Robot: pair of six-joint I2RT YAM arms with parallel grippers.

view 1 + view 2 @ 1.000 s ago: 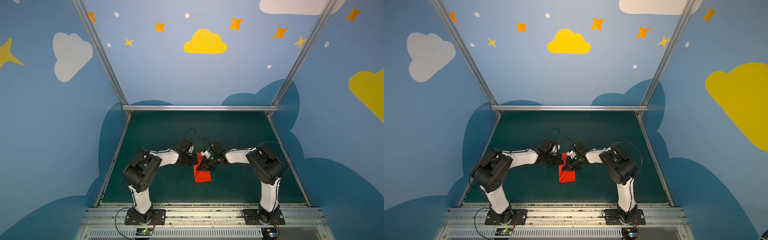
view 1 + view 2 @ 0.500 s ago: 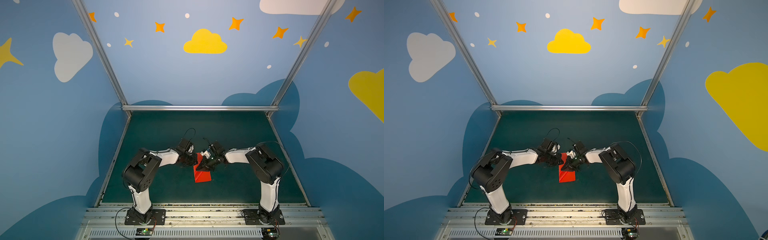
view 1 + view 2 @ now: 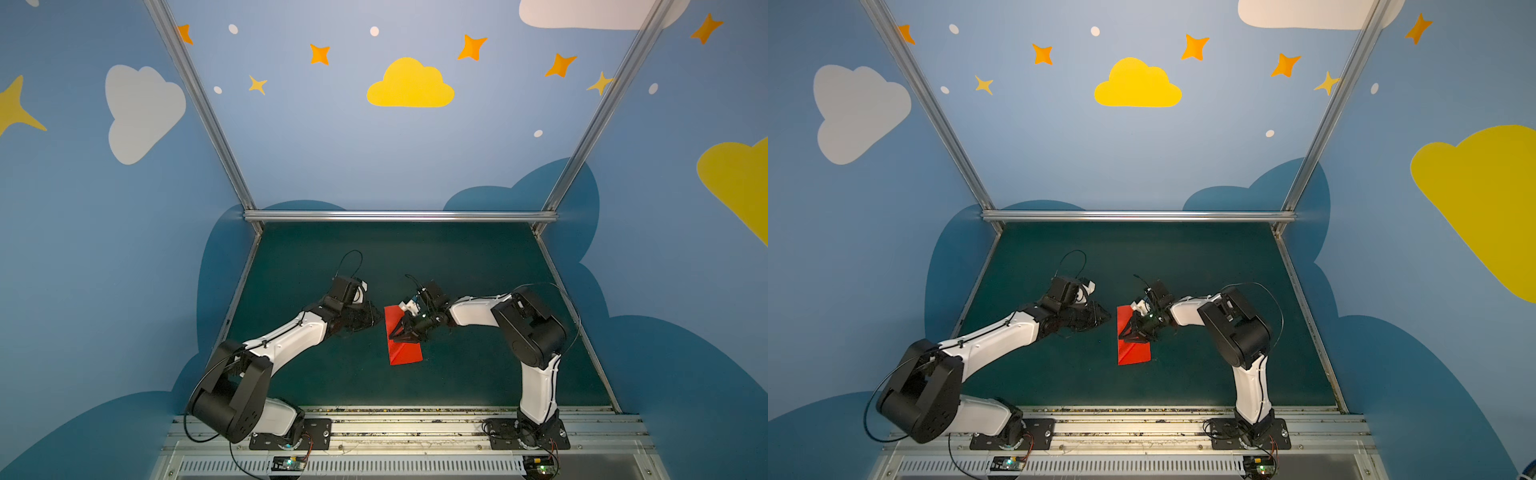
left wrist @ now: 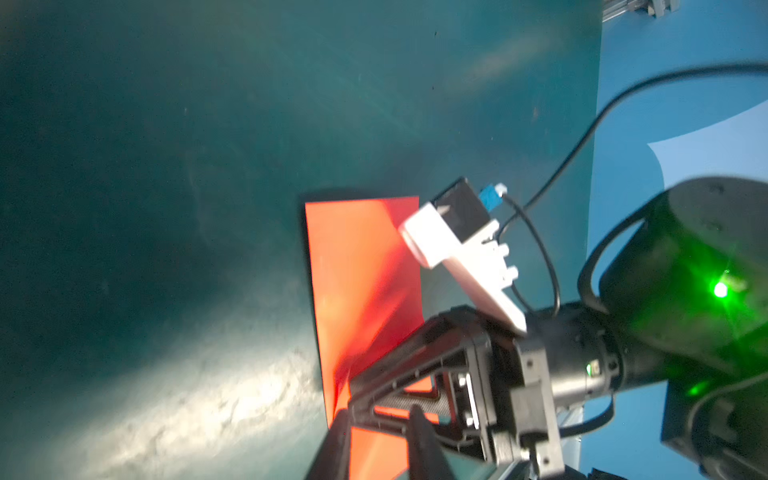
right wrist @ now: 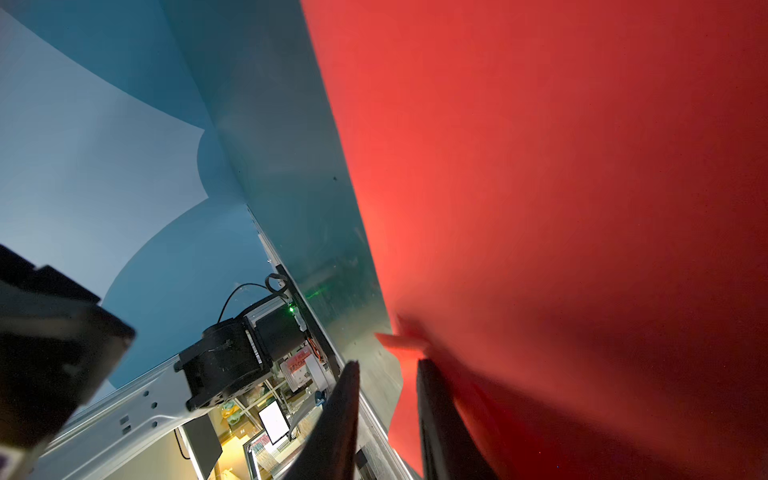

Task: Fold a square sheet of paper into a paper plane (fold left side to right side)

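A: Red paper (image 3: pixel 405 353)?
B: Folded narrow, flat mid-mat on the green table (image 3: pixel 457 257). Right gripper (image 3: pixel 398 332) is over its middle, jaws apart, and hides the crease.
A: Left gripper (image 3: pixel 375 319)?
B: Just beside the paper's left edge, jaws slightly apart; contact unclear. Blue cloud-painted walls (image 3: pixel 332 158) all round.

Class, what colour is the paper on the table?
The paper is plain bright red, clearest in the left wrist view.

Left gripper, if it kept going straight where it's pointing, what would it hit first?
Probably the near edge of the red paper, which lies right ahead of the left gripper; the right gripper sits just beyond. Height is unclear, so it might skim over.
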